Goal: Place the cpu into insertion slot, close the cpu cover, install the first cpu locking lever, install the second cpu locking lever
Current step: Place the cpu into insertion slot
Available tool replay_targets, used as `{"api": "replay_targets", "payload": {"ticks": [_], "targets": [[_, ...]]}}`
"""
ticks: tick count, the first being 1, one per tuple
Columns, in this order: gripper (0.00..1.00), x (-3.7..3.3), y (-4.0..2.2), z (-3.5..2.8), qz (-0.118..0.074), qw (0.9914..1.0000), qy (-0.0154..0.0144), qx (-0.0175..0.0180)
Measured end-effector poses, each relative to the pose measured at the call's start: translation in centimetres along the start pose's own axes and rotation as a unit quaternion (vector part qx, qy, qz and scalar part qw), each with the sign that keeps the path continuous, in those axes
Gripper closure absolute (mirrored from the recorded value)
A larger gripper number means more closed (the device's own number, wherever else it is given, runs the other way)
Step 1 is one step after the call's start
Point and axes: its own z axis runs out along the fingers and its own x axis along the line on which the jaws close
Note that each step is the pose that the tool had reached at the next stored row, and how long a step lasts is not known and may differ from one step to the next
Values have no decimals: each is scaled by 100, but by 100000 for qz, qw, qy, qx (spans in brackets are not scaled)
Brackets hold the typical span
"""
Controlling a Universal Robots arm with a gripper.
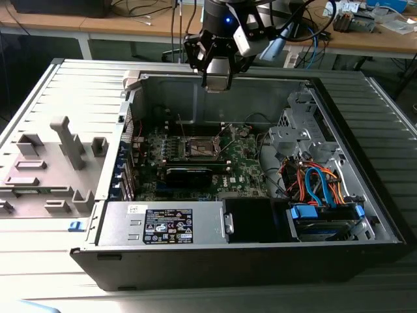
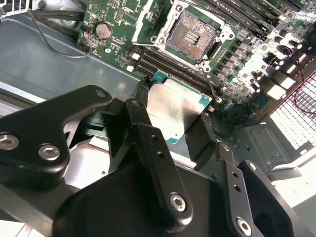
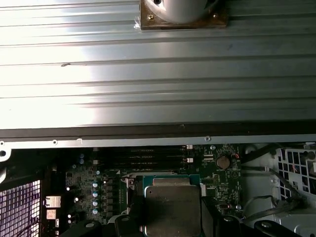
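Exterior view: an open computer case (image 1: 260,267) lies on its side on a ribbed grey table (image 1: 26,98), its interior bare to the camera.
Circuit board: the green circuit board (image 1: 244,166) covers the case floor at mid-frame.
Gripper: the gripper (image 1: 217,77) hangs over the case's far wall, at twelve o'clock from the insertion slot (image 1: 197,149) and well clear of the board. In the second wrist view its fingers (image 2: 203,136) are clamped on two opposite edges of the cpu (image 2: 175,106).
Insertion slot: uncovered, with its dark centre showing and nothing seated in it.
Cpu: held flat between the fingers, silvery face toward the wrist cameras, apart from the slot.
Handling: judged light, thin and stiff. The smooth metal face could slip, and the underside is likely fragile. A hold on the opposite edges, with both faces left untouched, looks the sound one.
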Motion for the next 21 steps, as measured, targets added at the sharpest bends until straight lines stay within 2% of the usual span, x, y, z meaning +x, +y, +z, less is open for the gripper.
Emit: {"api": "replay_targets", "payload": {"ticks": [21], "targets": [[45,80,-12,21,-5,100000,-5,-10]]}}
